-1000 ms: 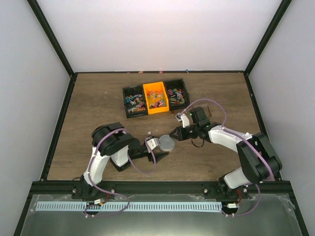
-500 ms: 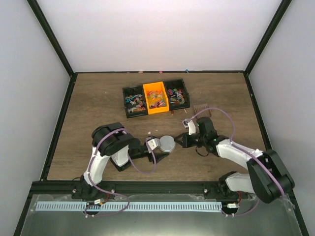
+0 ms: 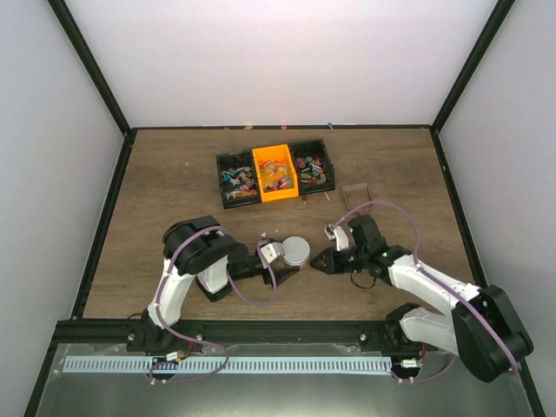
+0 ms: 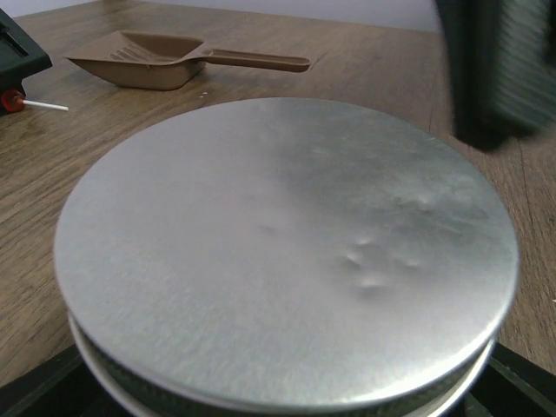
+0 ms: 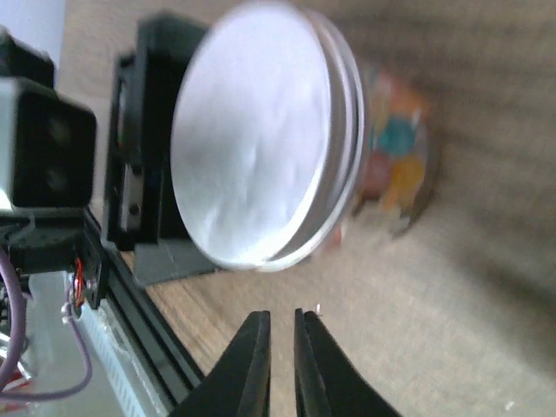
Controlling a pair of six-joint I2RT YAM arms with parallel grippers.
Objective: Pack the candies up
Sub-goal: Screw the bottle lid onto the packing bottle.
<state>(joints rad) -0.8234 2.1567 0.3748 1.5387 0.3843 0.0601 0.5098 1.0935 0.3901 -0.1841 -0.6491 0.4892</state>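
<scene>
Brown wood-grain table [image 3: 174, 174] lay under soft, even light, plain white back wall [image 3: 278, 61] stood behind it, pale side walls [image 3: 43, 174] closed both flanks, black posts [image 3: 91, 65] slanted up the corners, dark rail [image 3: 287, 330] ran along the near edge, white slotted strip [image 3: 261, 365] lay below.

Left arm [image 3: 193, 252] and right arm [image 3: 427, 278]: white link shells, bulky black joint housings. Purple cables [image 3: 375, 202] loop alongside each. Small pale camera block [image 3: 270, 253] at each wrist. On the right tool [image 5: 281, 317] — two slim, black, tapered fingers [image 5: 252, 365].
</scene>
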